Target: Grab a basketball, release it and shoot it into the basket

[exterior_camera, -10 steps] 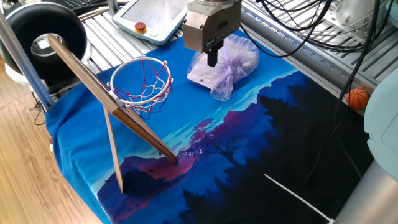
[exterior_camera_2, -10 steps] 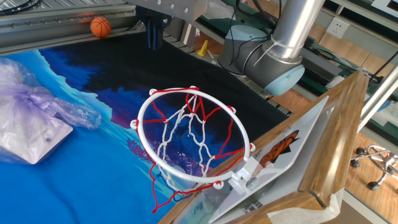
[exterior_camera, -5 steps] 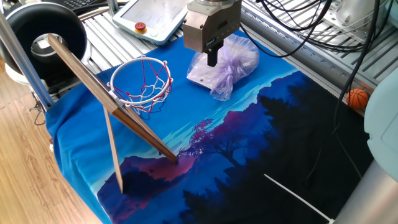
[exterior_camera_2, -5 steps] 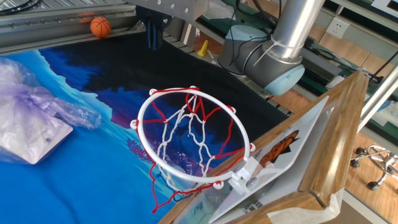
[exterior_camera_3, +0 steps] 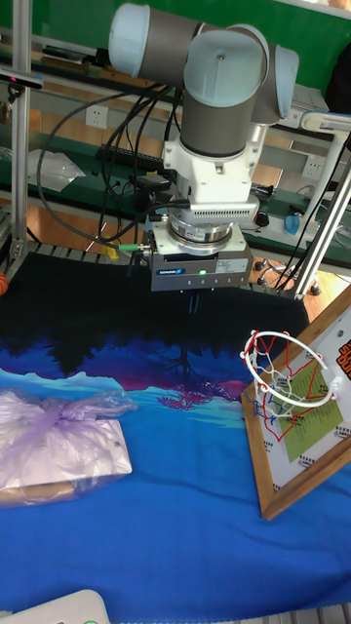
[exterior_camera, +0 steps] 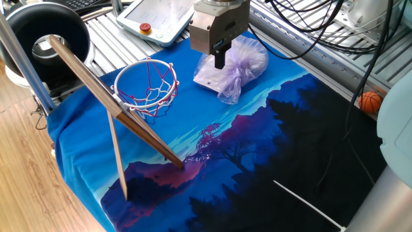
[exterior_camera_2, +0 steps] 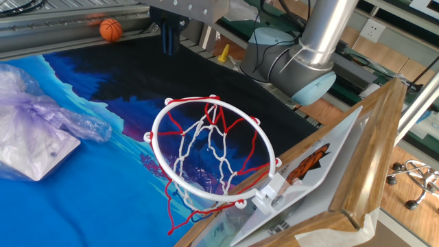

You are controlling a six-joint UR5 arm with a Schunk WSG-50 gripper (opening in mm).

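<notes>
The small orange basketball [exterior_camera: 370, 102] [exterior_camera_2: 110, 29] lies on the metal rail just past the cloth's edge, far from the gripper. The basket [exterior_camera: 149, 96] [exterior_camera_2: 212, 99] [exterior_camera_3: 283, 375] is a red-and-white net on a ring, fixed to a tilted wooden backboard [exterior_camera: 109, 103] [exterior_camera_2: 322, 171]. My gripper [exterior_camera: 219, 59] [exterior_camera_2: 169, 42] [exterior_camera_3: 194, 300] hangs above the cloth between the hoop and the ball, in front of the lilac bag in one fixed view. Its dark fingers are pressed together with nothing between them.
A translucent lilac plastic bag [exterior_camera: 241, 64] [exterior_camera_2: 41, 116] [exterior_camera_3: 58, 439] lies on the blue printed cloth [exterior_camera: 257, 161]. A big black round tub [exterior_camera: 45, 32] and a teach pendant [exterior_camera: 158, 19] sit beyond the hoop. Cables hang near the arm's base [exterior_camera_2: 302, 68].
</notes>
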